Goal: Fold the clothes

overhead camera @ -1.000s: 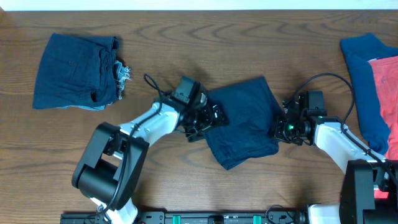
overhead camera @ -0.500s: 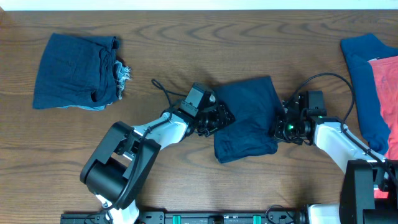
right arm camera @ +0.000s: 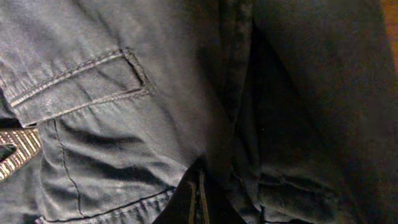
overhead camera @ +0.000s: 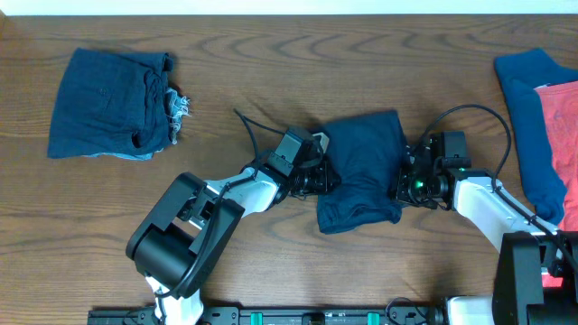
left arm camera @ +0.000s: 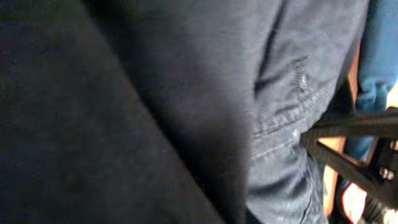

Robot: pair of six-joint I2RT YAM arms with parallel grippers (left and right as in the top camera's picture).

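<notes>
**A:** From above, where are the shorts?
**B:** The navy shorts (overhead camera: 361, 171) lie in the middle of the table (overhead camera: 271, 54), with the left gripper (overhead camera: 323, 178) and right gripper (overhead camera: 403, 187) at opposite edges. Denim shorts (overhead camera: 108, 104) lie far left.
**A:** Left wrist?
**B:** Dark cloth fills it. I can't tell how the jaws stand.
**A:** Right wrist?
**B:** A stitched pocket flap (right arm camera: 81, 84). Fingers hidden, grip unclear.

Shorts (overhead camera: 361, 171) centre — denim (overhead camera: 108, 104) left, pile (overhead camera: 537, 126) right.

left fingers (overhead camera: 323, 178) shifted right, navy shorts (overhead camera: 363, 167) narrower
</notes>
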